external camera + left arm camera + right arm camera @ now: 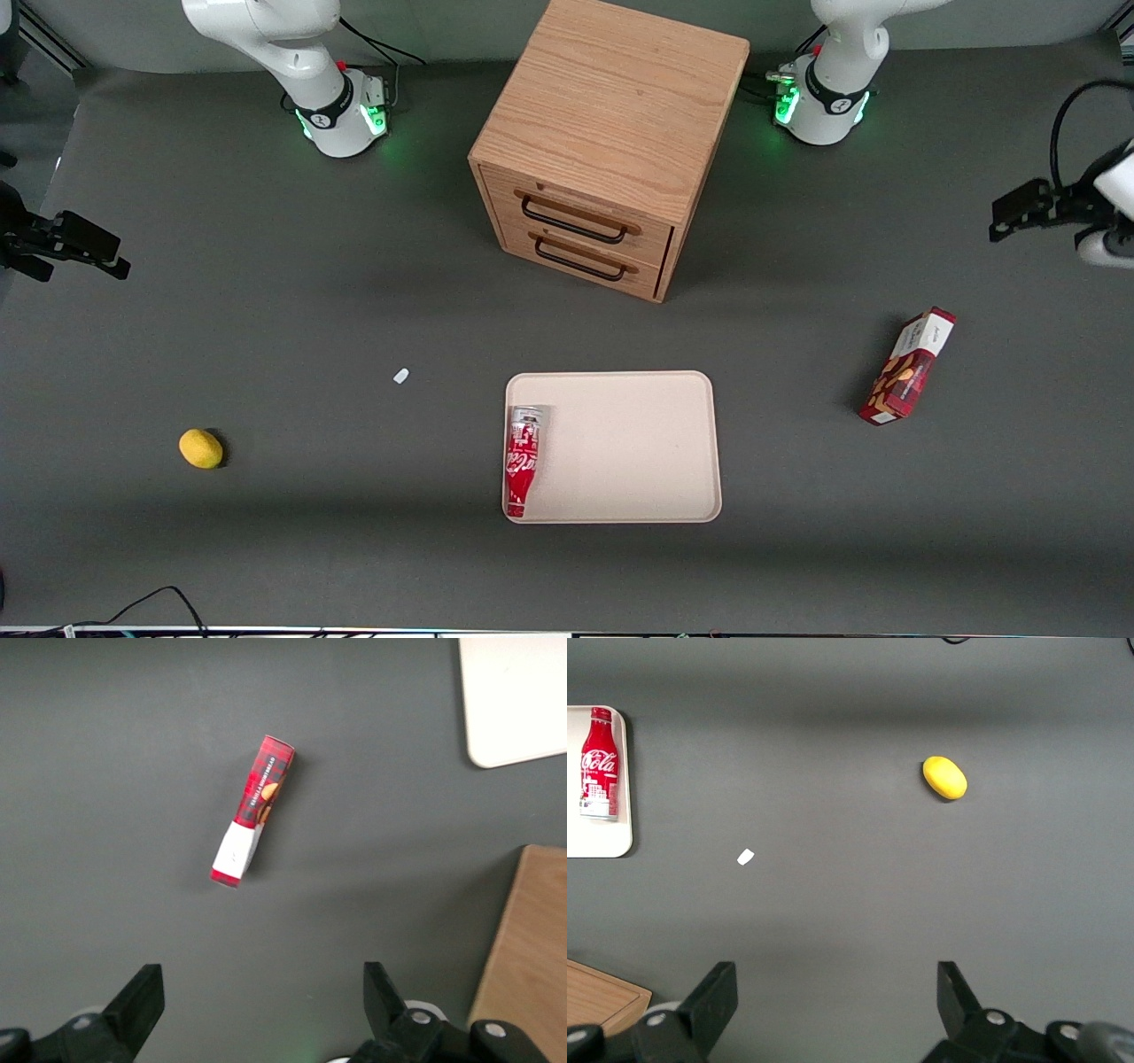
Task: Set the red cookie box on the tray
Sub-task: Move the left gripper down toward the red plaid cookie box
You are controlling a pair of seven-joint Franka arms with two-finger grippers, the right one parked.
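Red cookie box [253, 810] flat on table, below spread, empty claw [261, 1010].

Front view looks steeply down from high up, facing both arm bases, taking in the whole grey table [266, 310] from wide. Left wrist view looks straight down past the gripper [261, 1010], fingers spread wide, closer in: red cookie box [252, 811], a tray [518, 700] corner, the cabinet [527, 948] edge, all shared with front. Right wrist view looks down likewise; shares Coca-Cola bottle [600, 762], lemon [944, 778], white scrap [745, 857] with front.
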